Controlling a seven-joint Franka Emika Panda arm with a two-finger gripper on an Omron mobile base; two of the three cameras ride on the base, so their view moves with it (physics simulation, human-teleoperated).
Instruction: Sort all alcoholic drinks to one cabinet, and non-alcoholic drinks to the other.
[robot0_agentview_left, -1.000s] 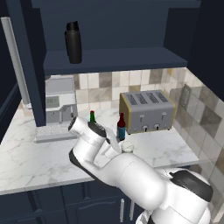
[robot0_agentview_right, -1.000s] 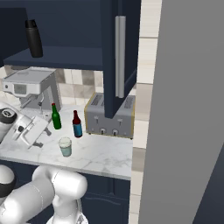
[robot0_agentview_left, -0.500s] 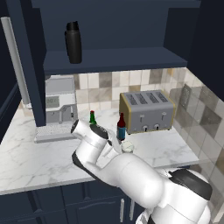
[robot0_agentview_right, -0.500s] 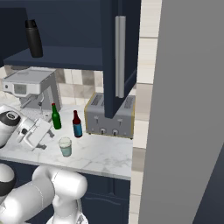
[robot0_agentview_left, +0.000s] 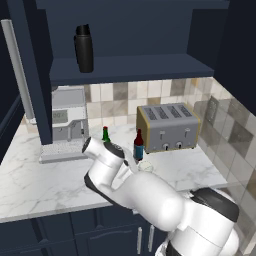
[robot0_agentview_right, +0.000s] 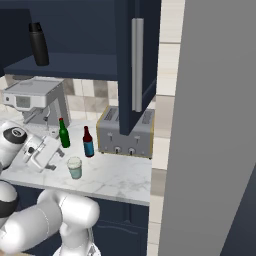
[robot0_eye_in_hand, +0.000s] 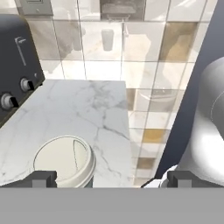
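Black flask (robot0_agentview_left: 84, 48) stands on the shelf; green bottle (robot0_agentview_left: 105, 134) apparently beside red-brown bottle (robot0_agentview_left: 138, 145).

We see a kitchen corner with a white marble counter (robot0_agentview_left: 30, 175) veined in grey, sitting on dark navy base cupboards (robot0_agentview_left: 65, 235) with small silver handles. The wall behind is a tiled backsplash (robot0_agentview_left: 165, 92) in mixed beige, tan and grey squares, and it turns the corner along the right-hand wall. A silver four-slot toaster (robot0_agentview_left: 167, 126) stands against the backsplash. To its left, a grey coffee machine (robot0_agentview_left: 67, 117) sits near the wall. In the right base view, a broad plain grey panel (robot0_agentview_right: 215, 125) rises in the foreground.
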